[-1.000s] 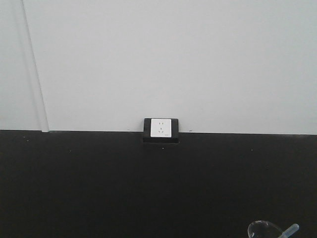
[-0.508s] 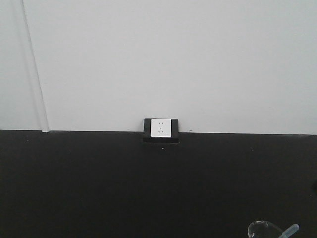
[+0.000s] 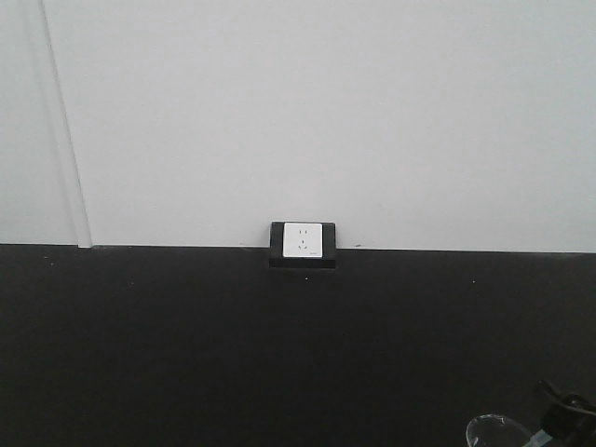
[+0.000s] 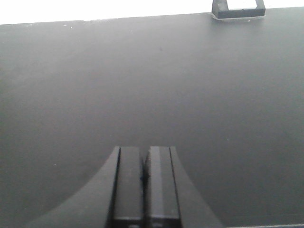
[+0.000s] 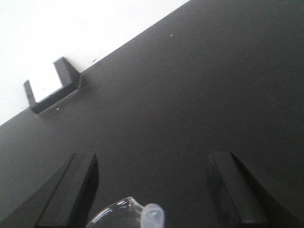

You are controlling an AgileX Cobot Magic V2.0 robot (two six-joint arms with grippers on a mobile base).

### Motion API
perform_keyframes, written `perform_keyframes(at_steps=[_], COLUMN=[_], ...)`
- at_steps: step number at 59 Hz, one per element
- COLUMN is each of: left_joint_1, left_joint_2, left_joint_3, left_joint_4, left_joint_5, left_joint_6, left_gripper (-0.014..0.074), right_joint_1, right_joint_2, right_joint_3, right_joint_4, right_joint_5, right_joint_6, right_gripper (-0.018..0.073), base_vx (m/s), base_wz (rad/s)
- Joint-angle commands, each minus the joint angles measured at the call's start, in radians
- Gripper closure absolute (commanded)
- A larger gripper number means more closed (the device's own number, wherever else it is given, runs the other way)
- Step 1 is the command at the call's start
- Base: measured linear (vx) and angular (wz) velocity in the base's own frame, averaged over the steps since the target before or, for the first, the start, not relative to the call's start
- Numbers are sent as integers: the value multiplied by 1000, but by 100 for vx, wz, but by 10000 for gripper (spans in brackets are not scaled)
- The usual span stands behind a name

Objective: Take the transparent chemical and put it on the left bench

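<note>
Currently: approach step; the beaker (image 5: 114, 213) is not yet gripped.
Right fingers (image 5: 71, 190) are spread, the beaker and its dropper (image 5: 153, 216) low between them on the counter (image 5: 190, 95). Next: centre on the glass, clear of the dropper, then close. Left fingers (image 4: 128, 185) are pressed together. The socket (image 3: 301, 240) stands well apart; nothing obstructs.

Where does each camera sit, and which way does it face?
Front-facing: on the robot, facing the white wall and wall socket across the black worktop; part of the right arm shows lower right.
Left wrist: behind the shut left gripper, looking along the worktop toward the socket.
Right wrist: behind the open right gripper, tilted, the transparent chemical between its fingers.
Shared: all three see the socket; front and right wrist see the transparent chemical.
</note>
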State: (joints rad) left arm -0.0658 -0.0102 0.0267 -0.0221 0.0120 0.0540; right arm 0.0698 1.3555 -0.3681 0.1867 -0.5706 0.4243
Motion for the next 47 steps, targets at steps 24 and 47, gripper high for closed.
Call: perform_keyframes(at_steps=[24, 47], left_joint_1=[-2, -2], left_joint_2=[-19, -19], left_joint_3=[16, 16], left_joint_4=[-1, -1], left_joint_5=[-78, -78], left_joint_6=[-8, -8], left_gripper=[600, 600], right_joint_1=[-2, -2], right_joint_2=[155, 158], right_joint_3=[-32, -32], right_joint_4=[-139, -141], right_joint_5=[-301, -285], right_joint_6=[157, 128], right_gripper=[176, 569], base_vx=[0, 0], base_wz=[0, 0])
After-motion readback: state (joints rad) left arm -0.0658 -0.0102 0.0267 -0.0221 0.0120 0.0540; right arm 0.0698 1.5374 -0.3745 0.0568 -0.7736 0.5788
